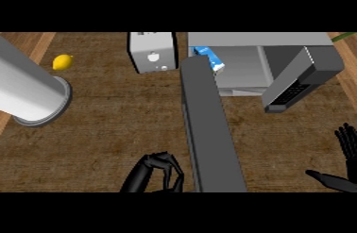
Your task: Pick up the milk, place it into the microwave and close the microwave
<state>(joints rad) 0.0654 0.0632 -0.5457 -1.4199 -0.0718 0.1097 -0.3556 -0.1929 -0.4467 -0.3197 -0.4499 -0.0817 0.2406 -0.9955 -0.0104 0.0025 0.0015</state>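
The milk [208, 57] lies inside the microwave [259, 62] by its left wall, long axis running from back-left to front-right. The door [209, 128] stands open toward me. My left hand [157, 173] is curled, holding nothing, beside the door. My right hand [342, 154] rests open at the right edge, fingers up.

No legible text or number appears on any surface. The blue-and-white milk carton [209, 58] inside the grey microwave [265, 62], at about one o'clock, bears white patches too small to read. The white toaster [152, 53] at twelve o'clock shows a white apple-shaped logo and a small round knob.
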